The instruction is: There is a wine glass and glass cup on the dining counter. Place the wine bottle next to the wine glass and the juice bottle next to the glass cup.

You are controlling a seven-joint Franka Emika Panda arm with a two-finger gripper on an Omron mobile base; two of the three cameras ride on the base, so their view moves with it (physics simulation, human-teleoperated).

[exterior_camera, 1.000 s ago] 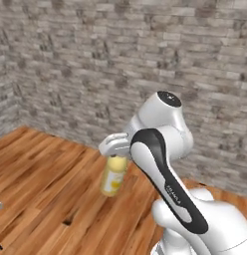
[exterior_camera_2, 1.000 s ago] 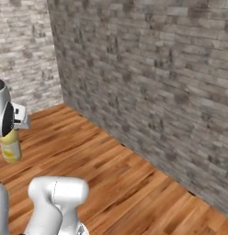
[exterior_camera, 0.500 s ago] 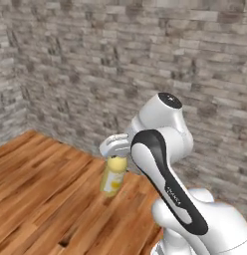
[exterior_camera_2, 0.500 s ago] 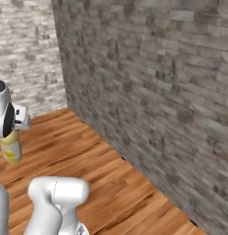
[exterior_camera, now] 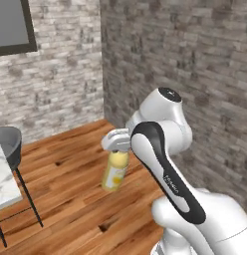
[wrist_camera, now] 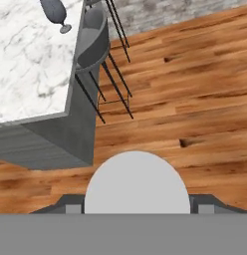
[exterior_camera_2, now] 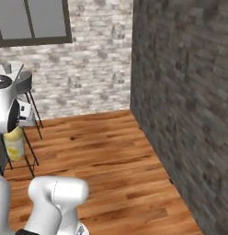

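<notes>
The robot's two-finger tool [exterior_camera: 117, 149] is gripping the small yellow juice bottle with a pale label [exterior_camera: 115, 171] by its neck, carrying it upright in the air above the wooden plank floor [exterior_camera: 70, 184]. In the hand view the bottle's light grey-white round cap [wrist_camera: 137, 182] is sitting between the two finger tips. The bottle is hanging well clear of any support, so the chief risk is that it is slipping or swinging in the grip while the base is driving; a drop here would land it on the floor, well apart from its goal.

The white, grey-veined marble worktop on its grey base [wrist_camera: 31, 64] is lying ahead in the hand view, with a stemmed grey wine glass [wrist_camera: 55, 12] standing near its far edge. A grey-seated stool on thin black legs [wrist_camera: 93, 35] is standing just beside the overhanging edge, on the right side of the worktop, and could be clipped on approach. The glass cup is probably beyond the frame. The dark brick wall [exterior_camera_2: 185, 92] is running close along the right.
</notes>
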